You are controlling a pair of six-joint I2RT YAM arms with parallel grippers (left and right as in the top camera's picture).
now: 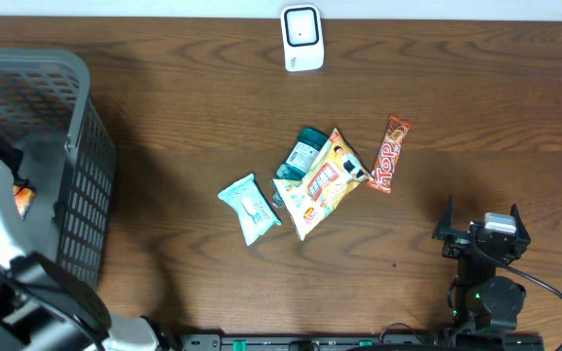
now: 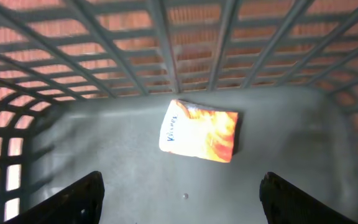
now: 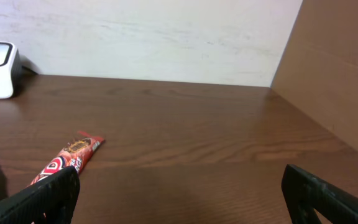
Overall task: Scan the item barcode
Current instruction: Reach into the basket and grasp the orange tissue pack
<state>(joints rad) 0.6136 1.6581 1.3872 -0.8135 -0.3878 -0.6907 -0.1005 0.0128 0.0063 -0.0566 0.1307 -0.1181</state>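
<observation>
The left jaws hung inside the grey basket (image 1: 76, 146) at the left edge of the tabletop (image 1: 164, 107); they stood wide apart and held nothing; the left wrist view showed bare basket floor between them. 1 orange packet (image 2: 199, 130) lay flat on that floor, near the far lattice wall and apart from both fingers; going by its place, I judged it to be an item still to be dealt with.

The right jaws were at the near right of the tabletop, spread as wide as they go and empty, well apart from every item.

4 items lay unbagged in the middle of the tabletop: a pale teal packet (image 1: 250, 208); a dark teal pack (image 1: 307, 151); a yellow snack bag (image 1: 322, 183) overlapping the dark teal pack; and a red bar (image 1: 390, 153) just beside the bag, nearest the right arm. The white scanner (image 1: 302, 39) stood at the far edge, well apart from them; nothing was held near it.

In my estimate 4 items of 5 were finished and 1 remained; it would need picking up, showing to the scanner and placing on the tabletop; no barcode could be made out.
</observation>
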